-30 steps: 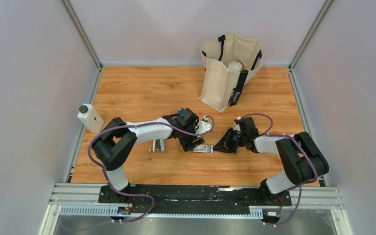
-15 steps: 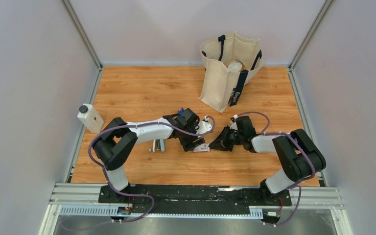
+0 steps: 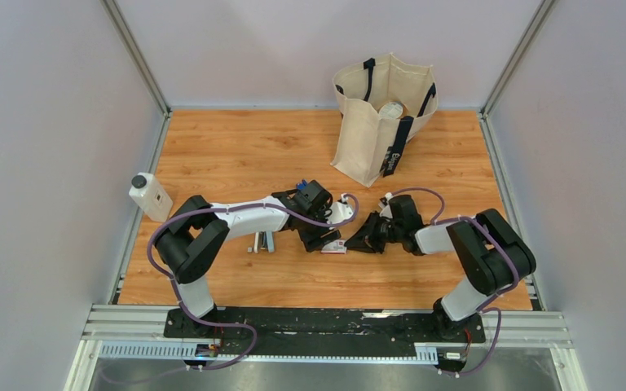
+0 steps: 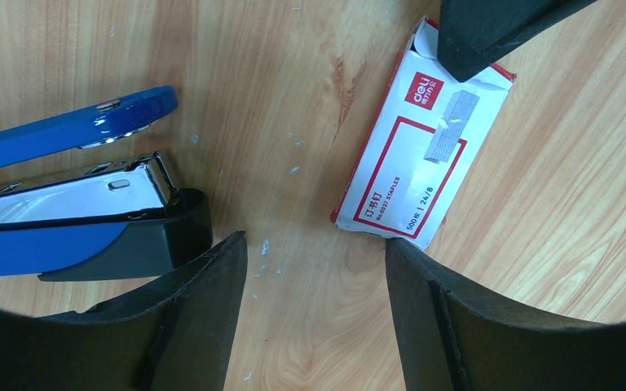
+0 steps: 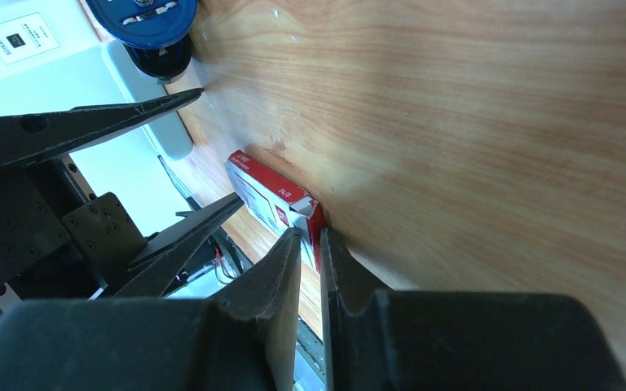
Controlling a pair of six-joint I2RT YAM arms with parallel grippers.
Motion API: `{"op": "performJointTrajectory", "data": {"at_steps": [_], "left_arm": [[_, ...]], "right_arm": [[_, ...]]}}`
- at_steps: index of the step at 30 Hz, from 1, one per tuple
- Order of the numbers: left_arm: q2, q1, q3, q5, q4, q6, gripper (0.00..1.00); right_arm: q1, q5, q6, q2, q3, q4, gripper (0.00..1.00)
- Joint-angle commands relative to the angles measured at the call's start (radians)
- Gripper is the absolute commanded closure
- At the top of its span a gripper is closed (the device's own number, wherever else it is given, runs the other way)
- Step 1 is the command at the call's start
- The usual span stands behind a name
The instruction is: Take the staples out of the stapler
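The stapler [image 3: 262, 242] lies open on the wood. In the left wrist view its blue top arm is swung up off the silver magazine [image 4: 73, 199] and black base end. My left gripper [image 3: 324, 239] hovers open just right of it. Its jaws [image 4: 318, 261] hold nothing, and the right finger touches the near edge of a red-and-white staple box [image 4: 420, 163]. My right gripper [image 3: 355, 242] comes in from the right, rolled on its side. It [image 5: 311, 236] is nearly closed, pinching the red end flap of the box [image 5: 269, 191].
A canvas tote bag [image 3: 379, 122] stands at the back right with a roll inside. A white bottle with a black cap [image 3: 151, 198] sits at the table's left edge. Small white flecks [image 4: 265, 244] lie on the wood between my left fingers.
My right gripper has slid left toward the left gripper, and the staple box's protruding end has been pushed in. The left arm and the stapler have stayed put.
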Motion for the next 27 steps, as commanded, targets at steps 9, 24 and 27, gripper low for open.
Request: {"op": "performJointTrajectory", "data": {"at_steps": [9,24,27], "left_arm": [[0.016,-0.022,0.021,0.007,-0.019,0.028,0.30],[-0.096,-0.002,0.099,0.077,-0.177,0.083,0.24],[-0.142,0.027,0.203,0.137,-0.336,0.106,0.17]], "right_arm": [[0.021,-0.025,-0.010,-0.024,-0.027,0.014,0.76],[-0.151,0.010,-0.296,-0.218,0.042,-0.466,0.22],[-0.151,0.099,-0.375,-0.304,0.117,-0.619,0.00]]}}
